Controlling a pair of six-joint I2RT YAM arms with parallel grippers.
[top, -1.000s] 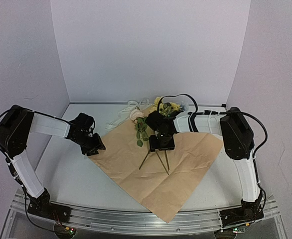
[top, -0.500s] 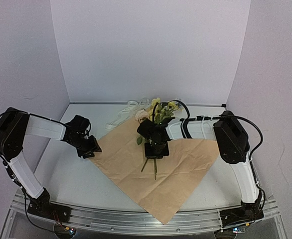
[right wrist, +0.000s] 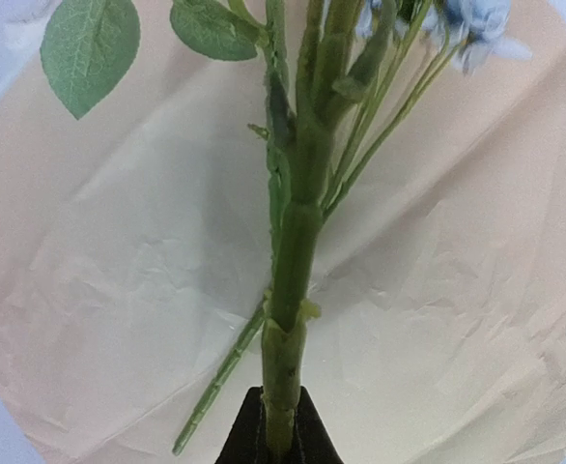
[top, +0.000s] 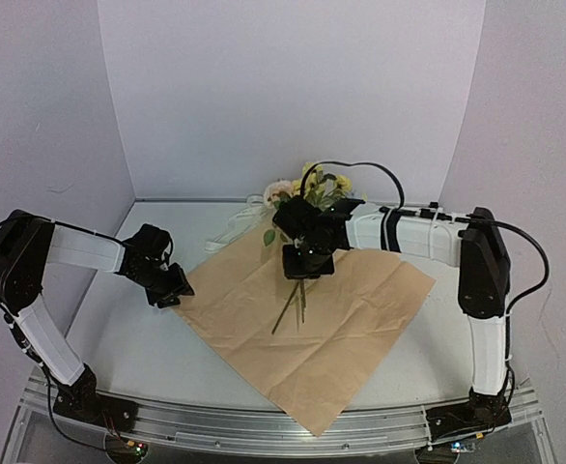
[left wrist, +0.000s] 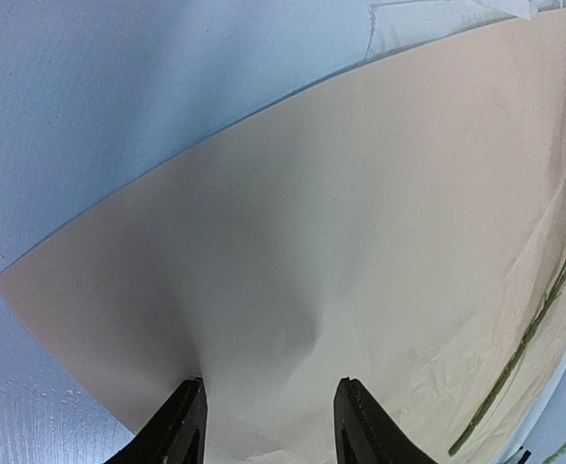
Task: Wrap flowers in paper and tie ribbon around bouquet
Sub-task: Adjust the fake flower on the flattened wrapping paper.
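Observation:
The paper (top: 312, 324) lies flat on the table with its tan side up, set like a diamond. My right gripper (top: 307, 263) is shut on the green stems of the flowers (top: 312, 188); the blooms rise behind it and the stem ends (top: 291, 307) trail onto the sheet. From the right wrist, the thick stem (right wrist: 293, 290) runs straight up out of the shut jaws over the paper (right wrist: 119, 290). My left gripper (top: 170, 290) stands open at the sheet's left corner, its fingertips (left wrist: 186, 425) over the paper (left wrist: 360, 242). The cream ribbon (top: 235, 227) lies behind the sheet.
White walls close the table on the left, the back and the right. A metal rail (top: 264, 425) runs along the near edge, and the paper's front corner lies over it. Bare table (top: 128, 338) lies left of the sheet.
My right gripper has shut on the stems and lifted the flowers, carrying them slightly back; the blooms now stand higher. My left gripper has shifted slightly left, staying open at the corner.

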